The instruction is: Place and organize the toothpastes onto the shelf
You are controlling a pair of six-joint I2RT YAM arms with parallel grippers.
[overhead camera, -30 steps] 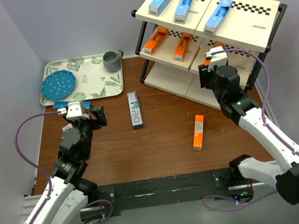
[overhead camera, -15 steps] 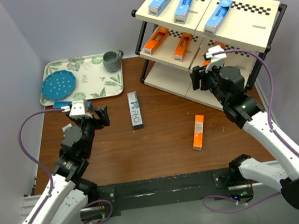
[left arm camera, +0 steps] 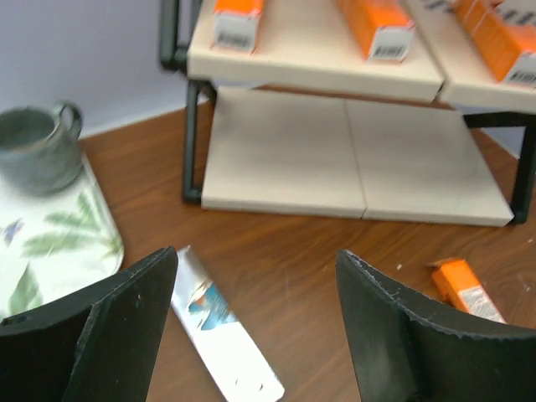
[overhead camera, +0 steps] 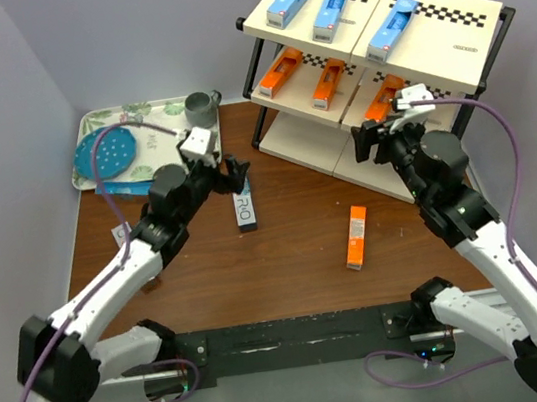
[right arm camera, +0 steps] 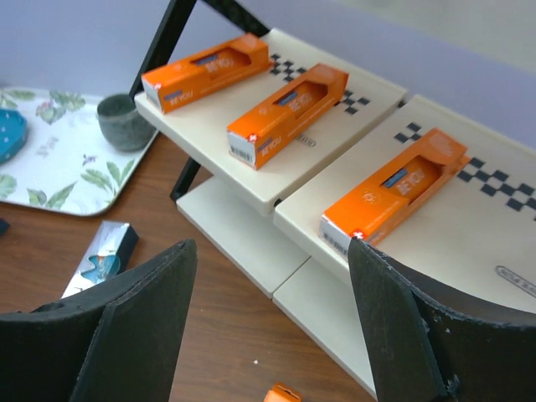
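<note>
Orange toothpaste (overhead camera: 356, 236): loose on table (overhead camera: 280, 280). Grey-teal toothpaste (overhead camera: 242, 197): loose, well below left gripper (overhead camera: 236, 175), jaws wide, empty; pickup judged in hand, descent and closure across width called for. Blue item (overhead camera: 125, 189) by tray (overhead camera: 149, 113), possibly toothpaste, half hidden. Right gripper (overhead camera: 377, 137): wide, empty, beside shelf (overhead camera: 484, 22) middle tier

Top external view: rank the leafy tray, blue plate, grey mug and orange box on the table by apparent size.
1. leafy tray
2. blue plate
3. grey mug and orange box, too close to rank: box longer, mug wider.
</note>
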